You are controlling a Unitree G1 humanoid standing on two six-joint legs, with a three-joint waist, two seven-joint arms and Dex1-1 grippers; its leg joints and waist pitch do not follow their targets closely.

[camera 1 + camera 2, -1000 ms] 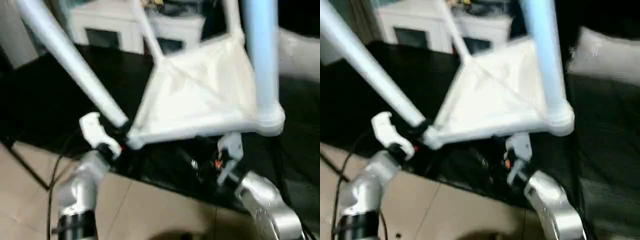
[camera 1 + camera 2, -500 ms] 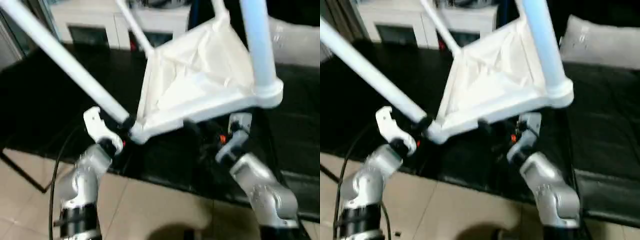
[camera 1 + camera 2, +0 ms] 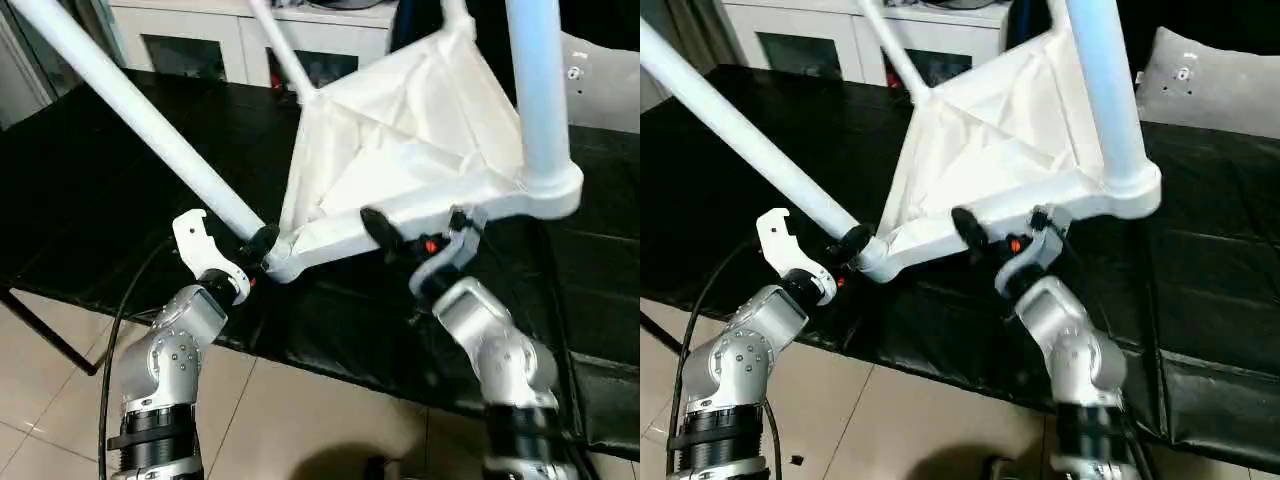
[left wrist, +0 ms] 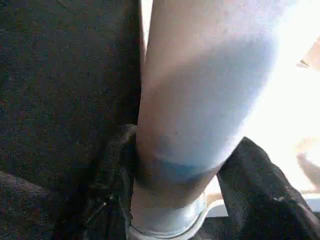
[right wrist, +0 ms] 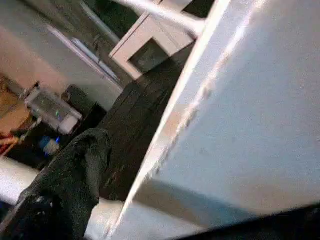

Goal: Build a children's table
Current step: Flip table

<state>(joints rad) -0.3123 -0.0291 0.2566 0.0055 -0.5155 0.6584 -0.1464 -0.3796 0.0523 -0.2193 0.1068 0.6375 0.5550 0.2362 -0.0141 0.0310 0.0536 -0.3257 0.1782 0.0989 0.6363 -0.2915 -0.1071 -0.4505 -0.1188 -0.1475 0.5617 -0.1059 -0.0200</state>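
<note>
1. The two eye views look down from the robot's head, side by side, and share the tabletop (image 3: 410, 150) and both arms.
2. The left wrist view sits very close to a leg (image 4: 200, 100).
3. The right wrist view looks along the tabletop's edge toward a white cabinet (image 5: 150, 45).

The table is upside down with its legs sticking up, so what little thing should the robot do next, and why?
Probably close the right gripper on the tabletop edge. Its fingers stand open around that near edge, while the left gripper is shut on a leg at the corner, so both arms could then steady or turn the table.
</note>
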